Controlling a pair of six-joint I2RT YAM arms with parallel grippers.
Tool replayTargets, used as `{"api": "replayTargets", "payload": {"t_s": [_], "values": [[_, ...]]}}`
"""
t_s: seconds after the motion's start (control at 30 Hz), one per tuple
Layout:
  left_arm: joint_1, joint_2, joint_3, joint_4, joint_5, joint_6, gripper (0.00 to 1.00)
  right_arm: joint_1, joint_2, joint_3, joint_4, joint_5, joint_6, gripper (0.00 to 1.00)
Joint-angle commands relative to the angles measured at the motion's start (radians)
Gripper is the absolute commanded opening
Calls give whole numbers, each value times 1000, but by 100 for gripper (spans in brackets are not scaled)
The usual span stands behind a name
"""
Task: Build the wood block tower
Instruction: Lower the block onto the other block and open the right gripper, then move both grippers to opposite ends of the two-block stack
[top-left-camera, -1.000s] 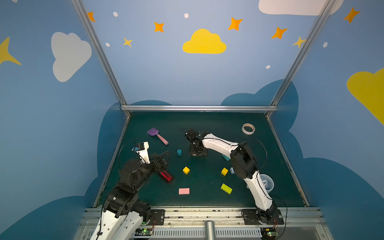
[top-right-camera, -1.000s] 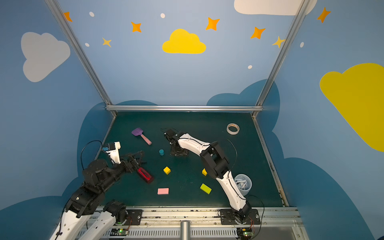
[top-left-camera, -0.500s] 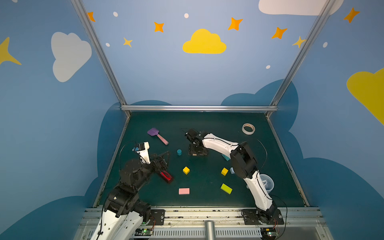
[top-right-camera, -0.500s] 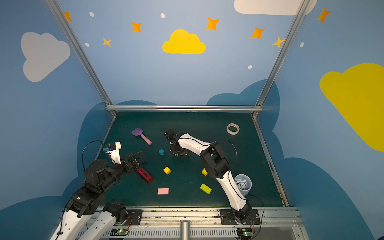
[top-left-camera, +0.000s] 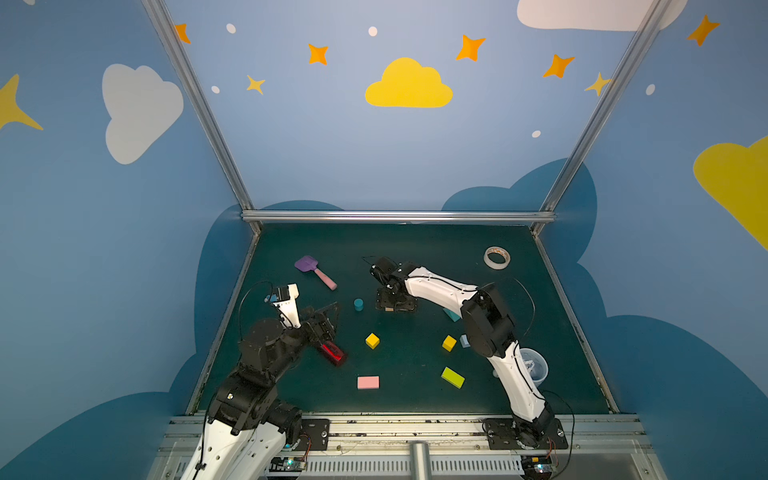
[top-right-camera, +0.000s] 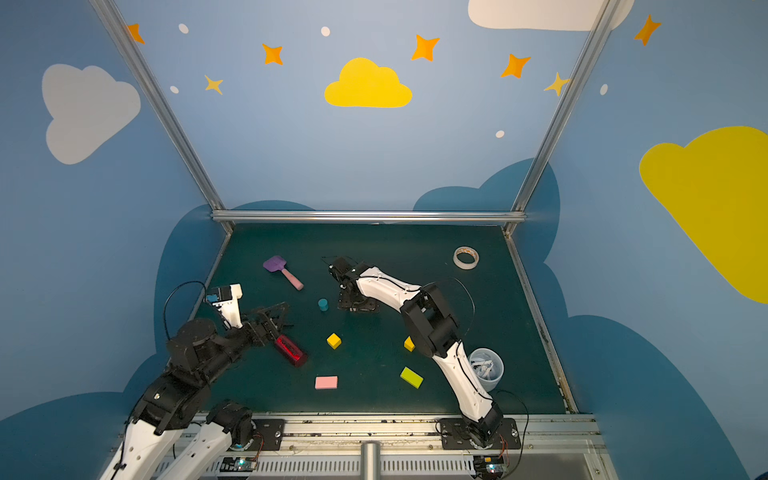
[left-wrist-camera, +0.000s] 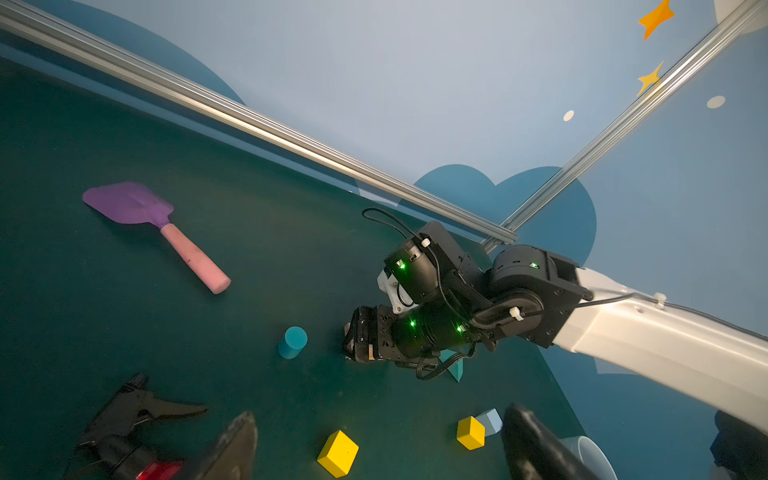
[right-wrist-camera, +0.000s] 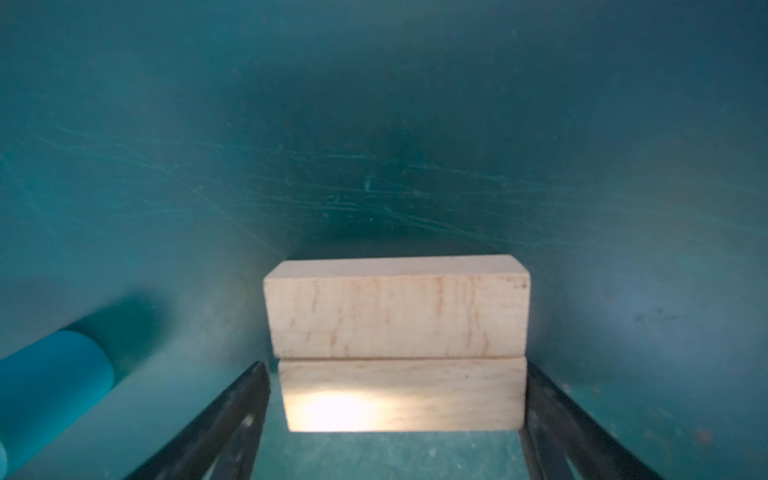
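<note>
Two tan bars lie side by side on the green table, touching. My right gripper is down at the table and open, straddling the nearer bar, with a gap at one finger. In a top view the right gripper hides the bars almost wholly. A teal cylinder stands just left of it. Loose on the table are two yellow cubes, a pale-blue cube, a teal house-shape, a pink slab and a lime slab. My left gripper hovers open and empty.
A red translucent bottle lies just below the left gripper. A purple spatula lies at the back left, a tape roll at the back right, and a clear cup beside the right arm's base.
The right gripper's jaws have widened around the nearer tan bar. Neither arm has visibly shifted, and the loose blocks lie where they were.
</note>
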Motion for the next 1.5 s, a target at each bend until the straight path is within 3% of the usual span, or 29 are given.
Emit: {"api": "replayTargets", "payload": {"t_s": [0.0,0.57,1.03,1.23,1.3,1.33,1.47], "values": [[-4,-9,-4,10,-1,8,91,-5,4,-40,21,2,-6,91],[-4,-17,-6,8,1,4,91,13,-48,5,-63,87,-35,91],[-3,-28,-11,8,-4,-1,91,35,-162,-8,-8,45,-75,91],[-3,59,-5,83,75,-35,50,9,-323,-118,59,20,-102,91],[-4,135,21,107,134,-62,37,-16,-390,-187,104,-12,-114,84],[-5,184,44,114,157,-77,31,-34,-422,-223,126,-31,-118,73],[-16,412,166,86,239,-107,8,-105,-535,-361,207,-120,-151,5]]}}
